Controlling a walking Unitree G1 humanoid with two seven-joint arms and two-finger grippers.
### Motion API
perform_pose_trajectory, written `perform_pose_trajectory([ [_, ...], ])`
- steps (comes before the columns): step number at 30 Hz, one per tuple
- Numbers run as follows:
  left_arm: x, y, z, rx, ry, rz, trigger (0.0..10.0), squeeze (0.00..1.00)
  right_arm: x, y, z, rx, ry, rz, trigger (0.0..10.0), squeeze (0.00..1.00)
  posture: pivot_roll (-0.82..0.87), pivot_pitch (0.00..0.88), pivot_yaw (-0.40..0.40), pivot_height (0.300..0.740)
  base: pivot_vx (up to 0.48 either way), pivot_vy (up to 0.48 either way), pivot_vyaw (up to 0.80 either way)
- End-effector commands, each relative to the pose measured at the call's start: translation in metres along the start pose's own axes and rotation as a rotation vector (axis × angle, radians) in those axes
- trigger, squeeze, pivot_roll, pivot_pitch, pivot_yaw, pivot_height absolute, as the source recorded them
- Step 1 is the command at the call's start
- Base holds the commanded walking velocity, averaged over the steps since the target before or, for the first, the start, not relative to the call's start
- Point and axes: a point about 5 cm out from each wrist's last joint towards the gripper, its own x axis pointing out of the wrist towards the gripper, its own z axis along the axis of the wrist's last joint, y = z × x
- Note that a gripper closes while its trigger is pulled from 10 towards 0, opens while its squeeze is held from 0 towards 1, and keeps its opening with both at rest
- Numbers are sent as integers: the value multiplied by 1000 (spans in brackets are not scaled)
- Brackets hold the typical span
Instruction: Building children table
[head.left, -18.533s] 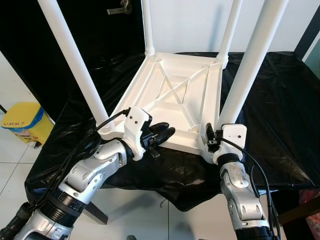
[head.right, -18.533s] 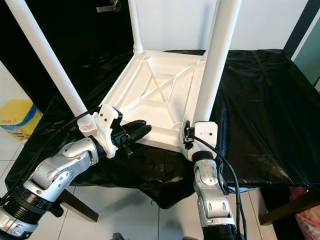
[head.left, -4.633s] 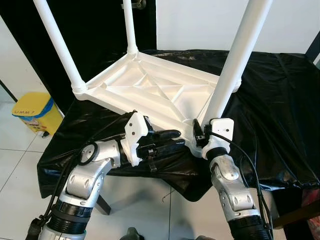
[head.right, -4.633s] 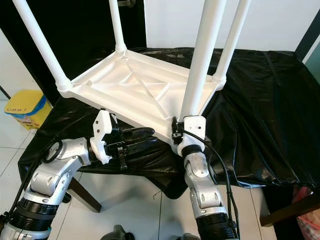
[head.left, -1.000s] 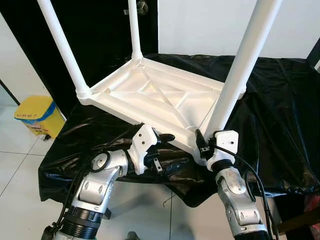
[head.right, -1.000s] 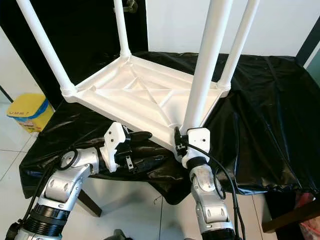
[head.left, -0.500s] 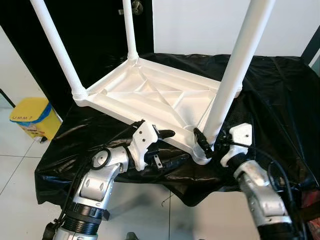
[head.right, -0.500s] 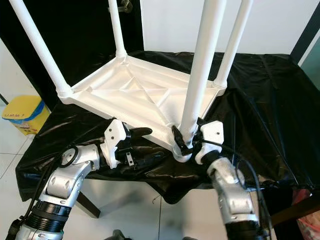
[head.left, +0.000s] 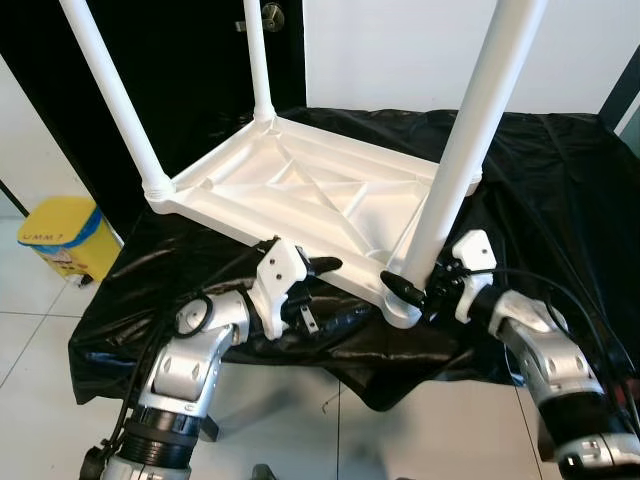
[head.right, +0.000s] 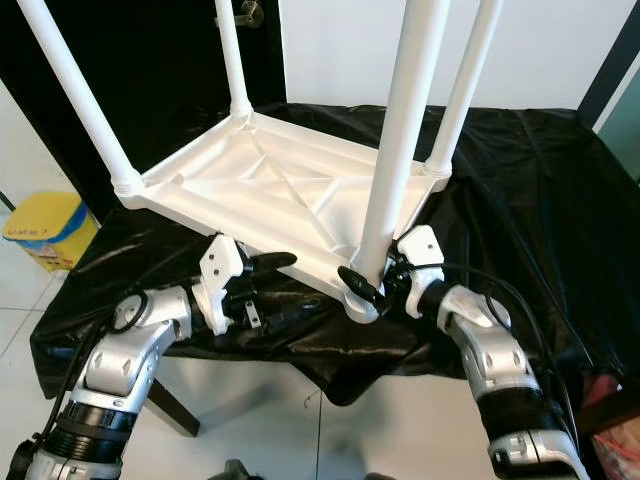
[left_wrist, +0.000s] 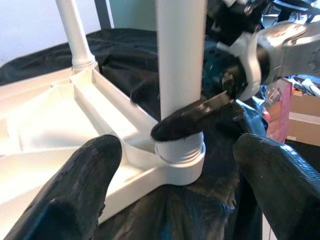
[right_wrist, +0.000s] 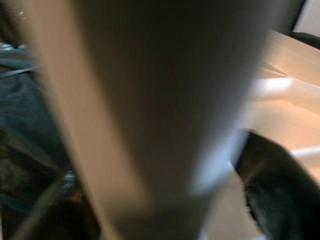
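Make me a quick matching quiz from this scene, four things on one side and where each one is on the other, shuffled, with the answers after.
Things:
1. right gripper
2. left gripper
3. yellow bin
4. black sheet

Places:
A. spread under the upturned white table
B. on the floor off the robot's left
C. fingers open at the table's near edge
D. around the base of the nearest leg

Pairs: 1-D, 2-C, 3-B, 4-A

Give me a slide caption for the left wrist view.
Right gripper is open around the near table leg at its socket, seen between the open left gripper's fingers.
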Motion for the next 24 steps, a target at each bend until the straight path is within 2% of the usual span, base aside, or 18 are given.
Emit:
perform_pose_trajectory([
  [1,-2,9,1,-4,1,130,10000,0,2,0,-5,7,21,19,0,0,-80,0,-18,740,0,0,0],
  [14,-4,10,3,-11,-9,141,10000,0,-3,-2,-11,23,41,26,0,0,-83,0,-13,740,0,0,0],
  [15,-5,9,2,-13,-6,141,10000,0,-3,-1,-12,39,38,10,10000,0,-90,0,-10,740,0,0,0],
  [20,-7,11,1,-26,-6,153,10000,0,-4,3,-15,45,27,-24,10000,0,-96,0,-2,740,0,0,0],
  [24,-1,4,1,-36,-14,122,10000,0,-4,3,-19,20,28,-274,10000,0,-97,10,1,740,0,0,0],
])
